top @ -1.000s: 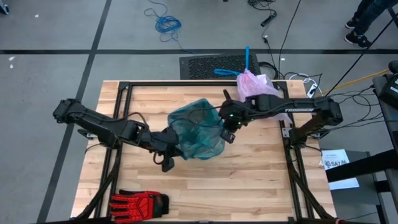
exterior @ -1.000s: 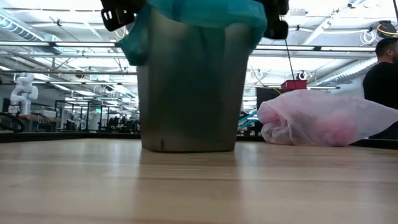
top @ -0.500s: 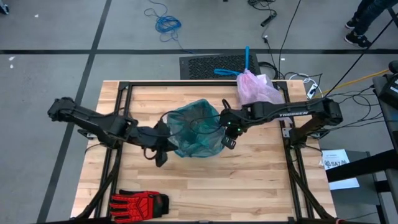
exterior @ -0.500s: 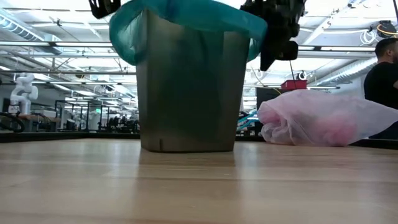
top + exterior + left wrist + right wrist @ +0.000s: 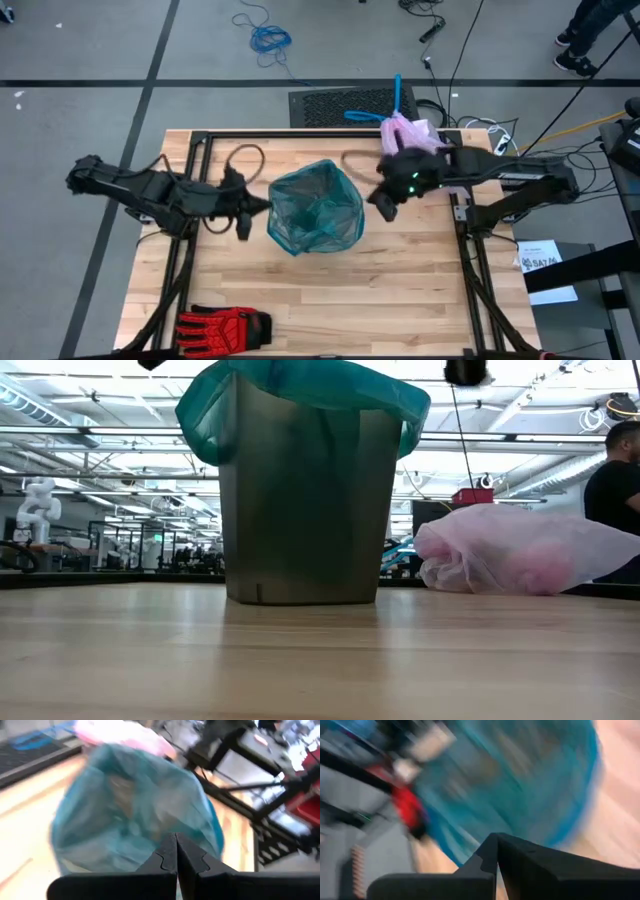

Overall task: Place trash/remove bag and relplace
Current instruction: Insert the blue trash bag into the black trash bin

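Observation:
A grey bin (image 5: 300, 500) stands mid-table, lined with a teal-green bag (image 5: 315, 208) whose top is folded over the rim (image 5: 300, 385). The bag (image 5: 408, 135), pale pink, lies on its side at the table's far right (image 5: 520, 550), and its blue drawstrings (image 5: 392, 100) trail past the far edge. My left gripper (image 5: 255, 208) hovers shut just left of the bin, fingertips pressed together (image 5: 176, 842). My right gripper (image 5: 385, 205) hovers shut just right of the bin (image 5: 496, 842). Neither touches anything.
A red and black glove (image 5: 225, 325) lies at the near left corner. A black mat (image 5: 345, 103) and cables sit beyond the far edge. A person (image 5: 612, 470) stands in the room at the far right. Bare wood (image 5: 400, 290) lies near the front edge.
Both grippers have drawn back from the bin's rim and risen, the left toward the table's left edge, the right toward its right edge. The teal-green bag stays folded over the rim and now looks more gathered around the bin.

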Controlling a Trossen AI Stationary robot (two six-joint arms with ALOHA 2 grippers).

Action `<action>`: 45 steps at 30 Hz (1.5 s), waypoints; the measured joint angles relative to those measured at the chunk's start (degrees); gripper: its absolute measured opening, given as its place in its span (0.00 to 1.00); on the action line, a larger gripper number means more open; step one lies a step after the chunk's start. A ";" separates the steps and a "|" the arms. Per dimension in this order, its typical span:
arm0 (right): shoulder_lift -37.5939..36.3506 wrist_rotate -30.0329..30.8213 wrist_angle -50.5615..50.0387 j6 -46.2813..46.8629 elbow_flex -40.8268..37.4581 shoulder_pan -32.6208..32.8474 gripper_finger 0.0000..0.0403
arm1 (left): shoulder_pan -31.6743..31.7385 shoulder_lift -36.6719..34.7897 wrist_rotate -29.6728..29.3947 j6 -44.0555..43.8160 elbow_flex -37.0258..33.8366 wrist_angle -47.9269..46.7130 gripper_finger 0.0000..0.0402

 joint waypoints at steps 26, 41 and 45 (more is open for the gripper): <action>49.93 2.84 -26.00 -15.86 56.83 1.73 0.00 | 17.76 -2.73 5.56 -2.72 0.00 -8.83 0.00; 57.75 2.80 -23.58 -15.53 56.84 -1.02 0.00 | 17.76 -2.71 5.54 -2.75 0.00 -8.97 0.00; 58.94 2.80 -23.66 -14.34 56.84 -1.07 0.00 | 17.73 -2.71 5.56 -2.76 0.00 -8.95 0.00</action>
